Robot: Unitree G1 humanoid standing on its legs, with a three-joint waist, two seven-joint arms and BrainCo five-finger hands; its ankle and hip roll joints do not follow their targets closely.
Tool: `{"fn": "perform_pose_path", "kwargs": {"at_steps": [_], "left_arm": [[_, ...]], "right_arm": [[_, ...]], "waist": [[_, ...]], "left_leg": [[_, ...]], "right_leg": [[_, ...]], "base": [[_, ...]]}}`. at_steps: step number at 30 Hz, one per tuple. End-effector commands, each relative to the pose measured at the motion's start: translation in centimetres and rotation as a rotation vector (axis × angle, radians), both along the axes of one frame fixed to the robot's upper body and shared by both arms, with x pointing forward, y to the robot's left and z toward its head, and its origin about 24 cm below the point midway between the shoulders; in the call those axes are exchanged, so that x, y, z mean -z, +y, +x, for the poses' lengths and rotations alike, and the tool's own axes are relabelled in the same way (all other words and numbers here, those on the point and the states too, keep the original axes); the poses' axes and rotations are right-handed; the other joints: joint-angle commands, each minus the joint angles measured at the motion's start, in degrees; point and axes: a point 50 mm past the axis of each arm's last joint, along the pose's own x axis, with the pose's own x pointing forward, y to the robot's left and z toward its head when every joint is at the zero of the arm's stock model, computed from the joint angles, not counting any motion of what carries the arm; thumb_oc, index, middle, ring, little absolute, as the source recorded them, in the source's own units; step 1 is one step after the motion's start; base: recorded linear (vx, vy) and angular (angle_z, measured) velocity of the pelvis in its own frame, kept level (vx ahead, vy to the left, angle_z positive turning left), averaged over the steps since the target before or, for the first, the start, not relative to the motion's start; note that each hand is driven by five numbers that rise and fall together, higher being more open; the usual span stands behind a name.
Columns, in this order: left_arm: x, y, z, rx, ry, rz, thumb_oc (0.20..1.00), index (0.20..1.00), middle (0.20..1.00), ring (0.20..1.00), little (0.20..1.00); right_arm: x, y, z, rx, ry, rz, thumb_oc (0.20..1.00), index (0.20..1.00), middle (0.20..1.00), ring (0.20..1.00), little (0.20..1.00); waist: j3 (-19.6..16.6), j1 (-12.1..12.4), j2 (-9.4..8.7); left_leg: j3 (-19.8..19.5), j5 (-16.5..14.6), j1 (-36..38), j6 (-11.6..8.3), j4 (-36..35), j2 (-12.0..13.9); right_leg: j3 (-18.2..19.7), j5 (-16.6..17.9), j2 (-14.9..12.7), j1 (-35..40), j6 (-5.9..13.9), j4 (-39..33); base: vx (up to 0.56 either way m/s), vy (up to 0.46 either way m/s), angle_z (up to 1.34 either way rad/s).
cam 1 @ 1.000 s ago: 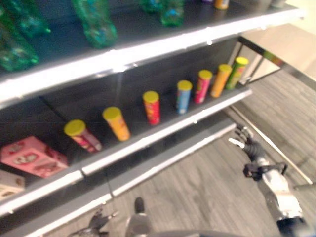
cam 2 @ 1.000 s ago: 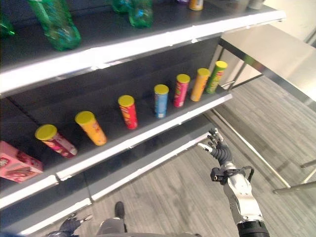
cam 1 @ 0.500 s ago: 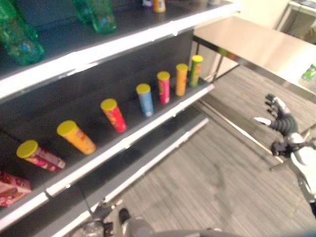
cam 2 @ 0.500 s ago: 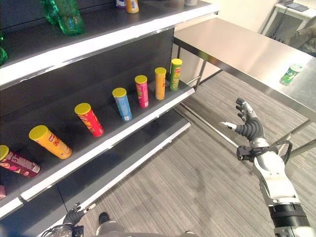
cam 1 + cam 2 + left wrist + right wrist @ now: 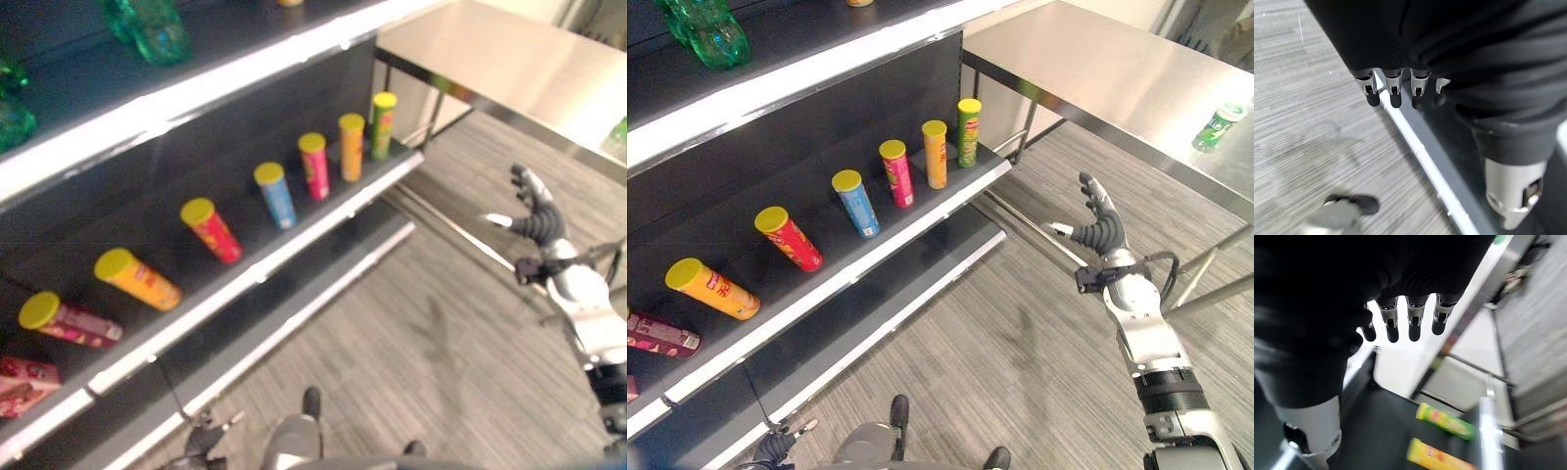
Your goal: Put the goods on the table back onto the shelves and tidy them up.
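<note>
Seven tubes up, one green can left to fetch

One green can (image 5: 1219, 126) is standing upright near the right edge of the steel counter (image 5: 1097, 69), well apart from my right hand (image 5: 1099, 229). I think it is the thing I have to put back. My guess is that it is light, hard and smooth, so it could tip or slip. I would take it around the middle, fingers on one side and thumb on the other, and not squeeze too hard, since a thin can may dent.

My right hand is up in the air between the shelf and the counter, fingers spread wide, holding nothing. My left hand (image 5: 1400, 93) hangs well above the floor near the shelf, fingers straight, empty too.

On the middle shelf (image 5: 862, 269) I count seven tall tubes with yellow lids: green (image 5: 968, 131), orange (image 5: 936, 153), pink (image 5: 895, 171), blue (image 5: 854, 202), red (image 5: 788, 238), another orange (image 5: 710, 287) and a dark red one (image 5: 69, 321) at the left end. On the top shelf I see green bottles (image 5: 705, 29), but I cannot count them all.
</note>
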Motion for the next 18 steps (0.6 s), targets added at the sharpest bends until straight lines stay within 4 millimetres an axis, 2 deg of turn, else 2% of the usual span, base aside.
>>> {"fn": "perform_pose_path", "kwargs": {"at_steps": [1, 2, 3, 4, 5, 6, 7, 8, 9, 10, 11, 13, 14, 16, 18], "left_arm": [[-0.1, 0.2, -0.3, -0.002, -0.005, 0.019, 1.000, 1.000, 1.000, 1.000, 1.000], [0.0, 0.3, -0.8, -0.016, 0.008, 0.016, 1.000, 1.000, 1.000, 1.000, 1.000], [0.1, 0.4, -1.3, -0.029, 0.027, 0.012, 1.000, 1.000, 1.000, 1.000, 1.000], [0.1, 0.8, -1.5, -0.031, 0.038, 0.023, 1.000, 1.000, 1.000, 1.000, 1.000], [0.1, 0.8, -1.5, -0.031, 0.038, 0.023, 1.000, 1.000, 1.000, 1.000, 1.000], [-0.1, 1.5, -1.7, -0.024, 0.063, 0.040, 1.000, 1.000, 1.000, 1.000, 1.000], [-0.1, 1.5, -1.7, -0.023, 0.063, 0.040, 1.000, 1.000, 1.000, 1.000, 1.000], [-0.4, 2.5, -1.5, -0.030, 0.070, 0.071, 1.000, 1.000, 1.000, 1.000, 1.000], [-0.6, 2.9, -1.2, -0.025, 0.067, 0.090, 1.000, 1.000, 1.000, 1.000, 1.000], [-0.8, 3.0, -1.0, -0.010, 0.060, 0.096, 1.000, 1.000, 1.000, 1.000, 1.000], [-1.5, 3.3, 0.6, 0.055, 0.020, 0.120, 1.000, 1.000, 1.000, 1.000, 1.000], [-1.5, 2.9, 0.8, 0.085, 0.019, 0.117, 1.000, 1.000, 1.000, 1.000, 1.000], [-1.5, 2.8, 1.3, 0.113, 0.021, 0.120, 1.000, 1.000, 1.000, 1.000, 1.000], [-1.7, 2.8, 1.5, 0.128, 0.021, 0.128, 1.000, 1.000, 1.000, 1.000, 1.000], [-2.1, 2.8, 2.2, 0.155, -0.006, 0.134, 1.000, 1.000, 1.000, 1.000, 1.000]], "right_arm": [[-4.9, 0.1, 0.2, 0.007, -0.218, -0.059, 1.000, 1.000, 1.000, 1.000, 1.000], [-5.3, 0.4, 0.3, 0.002, -0.242, -0.045, 1.000, 1.000, 1.000, 1.000, 1.000], [-5.6, 0.4, 0.2, 0.024, -0.273, -0.045, 1.000, 1.000, 1.000, 1.000, 1.000], [-5.7, 0.4, 0.1, 0.029, -0.290, -0.032, 1.000, 1.000, 1.000, 1.000, 1.000], [-5.7, 0.4, 0.1, 0.029, -0.290, -0.032, 1.000, 1.000, 1.000, 1.000, 1.000], [-5.6, 0.0, -0.4, 0.062, -0.314, -0.008, 1.000, 1.000, 1.000, 1.000, 1.000], [-5.6, 0.0, -0.4, 0.062, -0.314, -0.008, 1.000, 1.000, 1.000, 1.000, 1.000], [-6.1, 0.1, -0.8, 0.067, -0.335, -0.042, 1.000, 1.000, 1.000, 1.000, 1.000], [-6.6, -0.3, -0.9, 0.088, -0.351, -0.049, 1.000, 1.000, 1.000, 1.000, 1.000], [-7.0, -0.9, -1.4, 0.117, -0.378, -0.046, 1.000, 1.000, 1.000, 1.000, 1.000], [-7.4, -4.1, -2.1, 0.256, -0.359, -0.116, 1.000, 1.000, 1.000, 1.000, 1.000], [-7.0, -6.0, -2.2, 0.337, -0.299, -0.160, 1.000, 1.000, 1.000, 1.000, 1.000], [-6.1, -7.8, -2.5, 0.417, -0.230, -0.188, 1.000, 1.000, 1.000, 1.000, 1.000], [-5.6, -8.6, -2.6, 0.452, -0.186, -0.220, 1.000, 1.000, 1.000, 1.000, 1.000], [-4.8, -9.7, -2.6, 0.497, -0.111, -0.261, 1.000, 1.000, 1.000, 1.000, 1.000]], "waist": [[-3.39, 3.02, 2.13], [-3.97, 3.60, 2.04], [-4.77, 4.68, 1.39], [-4.78, 4.99, 0.24], [-4.80, 5.02, 0.24], [-4.58, 5.35, -2.22], [-4.66, 5.47, -2.19], [-3.06, 3.63, -2.32], [-2.55, 2.37, -2.37], [-3.18, 1.72, -2.71], [-4.99, 2.40, -3.34], [-6.27, 2.27, -2.94], [-6.33, 1.19, -2.19], [-6.10, 0.93, -1.83], [-5.60, 0.30, -3.15]], "left_leg": [[-1.35, 9.25, -5.04, -0.58, -15.67, -5.60], [-0.79, 9.61, -4.59, 0.01, -16.30, -5.36], [-0.57, 9.97, -3.06, 1.96, -17.33, -5.34], [0.02, 9.64, -2.19, 2.61, -17.49, -5.36], [0.04, 9.64, -2.21, 2.61, -17.50, -5.34], [1.18, 7.68, 0.36, 5.42, -17.21, -5.60], [1.25, 7.74, 0.20, 5.44, -17.16, -5.48], [1.06, 6.02, 3.71, 7.20, -16.90, -4.36], [1.12, 5.58, 4.80, 7.65, -16.86, -3.64], [2.29, 4.56, 6.65, 7.59, -17.82, -2.71], [1.69, 0.22, 8.15, 5.78, -18.65, -1.65], [1.69, -0.78, 8.78, 4.80, -18.75, -0.37], [2.22, -1.39, 10.56, 3.58, -18.68, 1.81], [2.69, -1.73, 11.86, 2.91, -18.63, 2.92], [3.70, -1.47, 13.15, 1.28, -18.57, 3.90]], "right_leg": [[-1.34, -4.58, 7.99, 1.24, 2.45, 0.55], [-0.93, -5.31, 8.77, 2.02, 2.40, 0.55], [-0.49, -6.57, 9.89, 3.99, 2.11, 0.55], [-0.42, -6.40, 9.98, 5.36, 1.74, 0.55], [-0.39, -6.38, 9.99, 5.33, 1.73, 0.55], [-0.64, -7.42, 9.41, 5.35, 2.71, 9.31], [-0.55, -7.36, 9.47, 5.14, 2.67, 9.40], [-1.02, -4.80, 6.28, -2.44, 6.68, 25.59], [-1.14, -2.58, 4.55, -6.32, 9.11, 33.08], [-5.21, -0.97, -0.60, -7.00, 9.88, 36.31], [-13.25, -0.95, -9.79, -1.29, 8.15, 22.78], [-13.14, 4.48, -11.13, -1.64, 9.13, 13.46], [-11.69, 9.33, -12.59, -3.82, 9.88, 8.54], [-10.31, 11.12, -12.56, -4.34, 9.88, 7.03], [-9.57, 11.22, -10.93, -3.28, 9.88, 4.15]], "base": [[0.18, -0.021, -0.43], [0.40, -0.019, -0.60], [0.43, -0.014, -0.94], [0.33, -0.005, -1.10], [0.32, -0.014, -1.04], [0.21, -0.005, -0.66], [0.35, 0.027, -0.52], [0.16, 0.046, -0.79], [0.24, 0.032, -0.70], [0.34, -0.207, -0.68], [0.37, -0.295, 0.07], [0.30, -0.342, 0.21], [0.19, -0.251, -0.11], [0.18, -0.212, -0.48], [0.18, -0.218, -0.75]]}}
